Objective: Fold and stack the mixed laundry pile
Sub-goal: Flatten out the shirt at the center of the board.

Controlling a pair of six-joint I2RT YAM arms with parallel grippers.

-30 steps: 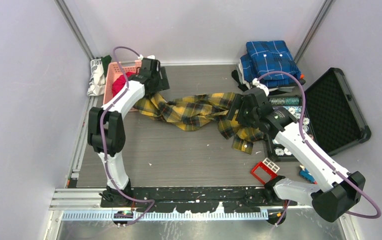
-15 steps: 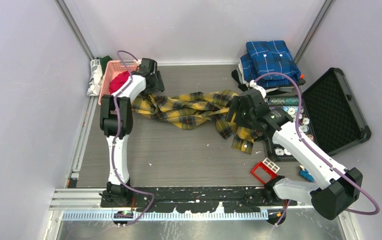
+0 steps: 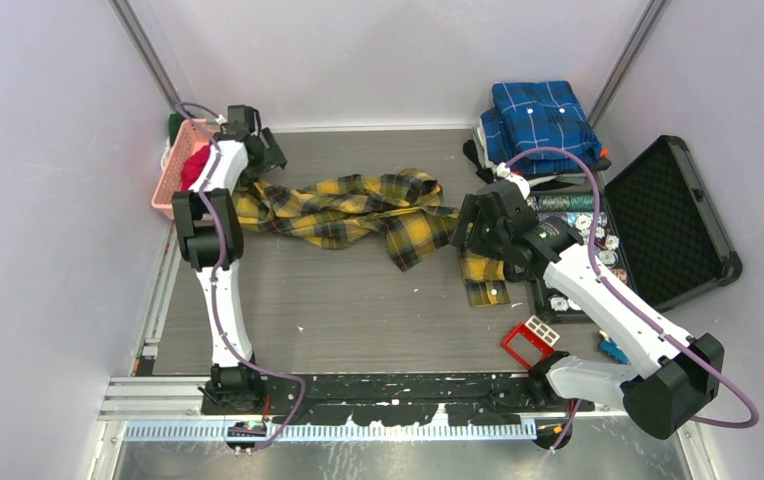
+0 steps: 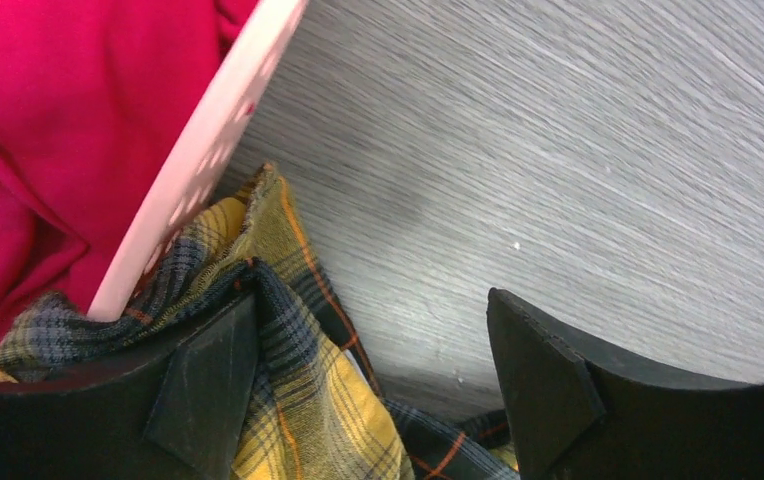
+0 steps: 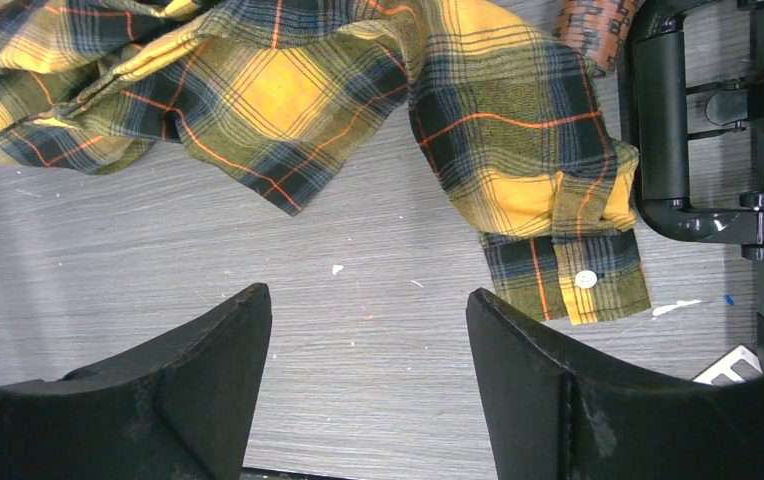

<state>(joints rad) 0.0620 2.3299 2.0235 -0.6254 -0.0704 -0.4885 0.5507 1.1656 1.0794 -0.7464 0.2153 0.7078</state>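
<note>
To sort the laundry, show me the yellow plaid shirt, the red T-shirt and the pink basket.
yellow plaid shirt [image 3: 358, 205], top view, the bunched middle.
red T-shirt [image 4: 48, 130], left wrist view, a fold of cloth.
pink basket [image 4: 203, 165], left wrist view, its rim.

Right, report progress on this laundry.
Done: neither garment folded. In hand: the yellow plaid shirt lies crumpled across the table, left pincer open at its end by the pink basket, right pincer open near its cuff. Left: fold it, take the red T-shirt from the basket, fold, stack.
</note>
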